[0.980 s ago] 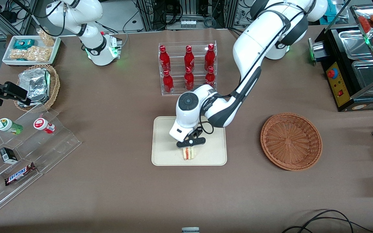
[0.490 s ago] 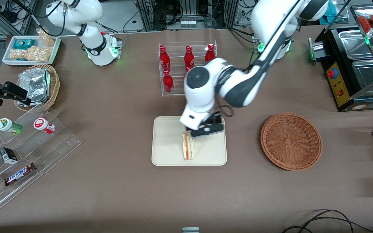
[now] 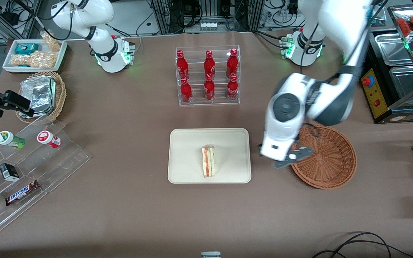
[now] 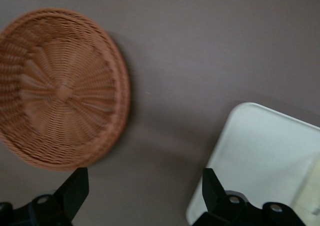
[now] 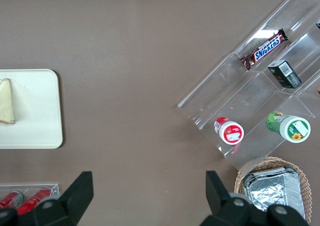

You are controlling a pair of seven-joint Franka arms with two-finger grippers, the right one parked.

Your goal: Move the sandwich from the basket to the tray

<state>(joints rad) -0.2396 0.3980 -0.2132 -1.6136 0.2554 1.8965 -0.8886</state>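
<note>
The sandwich (image 3: 208, 161) lies on the cream tray (image 3: 185, 150), a pale wedge with orange and green layers, nearer the tray's front-camera edge. The right wrist view also shows the sandwich (image 5: 6, 101) on the tray (image 5: 35, 110). The round reddish-brown basket (image 3: 326, 157) stands empty toward the working arm's end. My gripper (image 3: 294, 157) hangs open and empty above the table, between tray and basket, over the basket's rim. In the left wrist view the gripper (image 4: 144, 178) holds nothing, with bare table beneath it, the basket (image 4: 60, 90) and a tray corner (image 4: 260, 156) beside it.
A clear rack of red bottles (image 3: 208, 75) stands farther from the front camera than the tray. Toward the parked arm's end are a tan basket of foil packs (image 3: 41, 95), a stepped acrylic display (image 3: 31, 161) and a white snack tray (image 3: 34, 53). A black appliance (image 3: 389, 79) sits beside the basket's end.
The gripper has let go of the sandwich on the tray, risen, and swung sideways to the basket's rim. The sandwich stays where it was set down.
</note>
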